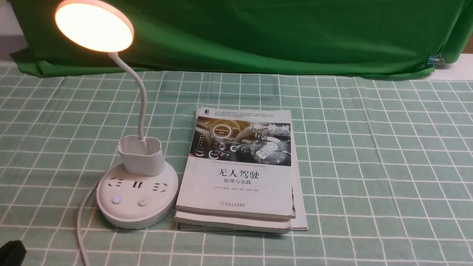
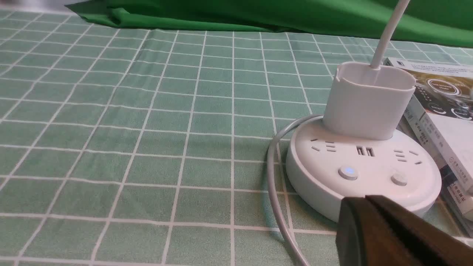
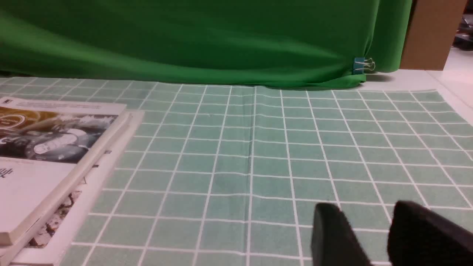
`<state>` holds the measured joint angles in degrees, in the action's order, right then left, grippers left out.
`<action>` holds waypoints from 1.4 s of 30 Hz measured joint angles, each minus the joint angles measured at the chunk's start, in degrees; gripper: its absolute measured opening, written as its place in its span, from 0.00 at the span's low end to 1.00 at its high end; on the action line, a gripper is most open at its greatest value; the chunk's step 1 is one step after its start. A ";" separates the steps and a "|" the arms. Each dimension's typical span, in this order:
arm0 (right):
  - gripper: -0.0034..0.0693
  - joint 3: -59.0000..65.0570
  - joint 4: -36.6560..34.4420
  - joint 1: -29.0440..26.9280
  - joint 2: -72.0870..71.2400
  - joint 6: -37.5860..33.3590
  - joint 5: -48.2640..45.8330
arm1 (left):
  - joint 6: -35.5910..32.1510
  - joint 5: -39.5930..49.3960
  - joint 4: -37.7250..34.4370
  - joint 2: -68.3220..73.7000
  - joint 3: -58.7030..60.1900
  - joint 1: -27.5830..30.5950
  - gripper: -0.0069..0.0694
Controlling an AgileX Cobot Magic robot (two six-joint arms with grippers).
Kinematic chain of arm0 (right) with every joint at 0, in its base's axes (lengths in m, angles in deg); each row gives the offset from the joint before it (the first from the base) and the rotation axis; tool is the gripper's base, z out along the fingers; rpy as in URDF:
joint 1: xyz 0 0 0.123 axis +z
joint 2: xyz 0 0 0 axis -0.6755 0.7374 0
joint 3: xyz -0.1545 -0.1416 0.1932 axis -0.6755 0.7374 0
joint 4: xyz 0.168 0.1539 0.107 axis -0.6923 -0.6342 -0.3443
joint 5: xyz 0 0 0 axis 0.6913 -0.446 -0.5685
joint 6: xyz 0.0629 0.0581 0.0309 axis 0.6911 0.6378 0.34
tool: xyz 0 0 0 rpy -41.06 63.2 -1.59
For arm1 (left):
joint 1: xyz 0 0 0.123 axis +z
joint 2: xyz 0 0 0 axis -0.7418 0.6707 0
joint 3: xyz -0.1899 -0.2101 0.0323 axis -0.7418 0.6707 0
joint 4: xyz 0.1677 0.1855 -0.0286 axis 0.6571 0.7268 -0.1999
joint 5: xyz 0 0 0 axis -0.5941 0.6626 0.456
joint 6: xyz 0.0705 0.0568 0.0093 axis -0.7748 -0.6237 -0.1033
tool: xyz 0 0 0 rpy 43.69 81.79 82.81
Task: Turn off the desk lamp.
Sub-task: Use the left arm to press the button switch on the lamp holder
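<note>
Reaching L jaws fwd and R gets them to lamp base (image 1: pixel 136 218), L of books (image 1: pixel 236 188) on desk; L jaws (image 2: pixel 364 199) look closed, R jaws (image 3: pixel 366 210) apart, farther off.

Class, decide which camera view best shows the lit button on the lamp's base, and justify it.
The left wrist view: the blue-lit button appears larger there, raised and unobstructed. The front view also shows it whole, but smaller. The right wrist view doesn't show it, only books, cloth and fingers.
</note>
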<state>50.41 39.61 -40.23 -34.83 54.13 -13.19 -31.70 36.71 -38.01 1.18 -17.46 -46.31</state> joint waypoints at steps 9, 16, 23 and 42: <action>0.38 0.00 0.00 0.00 0.00 0.00 0.00 | 0.00 0.00 0.00 0.00 0.00 0.00 0.09; 0.38 0.00 0.00 0.00 0.00 0.00 0.00 | 0.00 -0.25 0.00 0.00 0.00 0.00 0.09; 0.38 0.00 0.00 0.00 0.00 0.00 0.00 | 7.03 -7.94 -17.94 0.00 0.00 0.00 0.09; 0.38 0.00 0.00 0.00 0.00 0.00 0.00 | 7.22 15.72 -25.41 17.40 -19.77 0.00 0.09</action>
<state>50.41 39.61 -40.23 -34.83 54.13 -13.19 -24.47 52.43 -63.43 18.57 -37.23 -46.31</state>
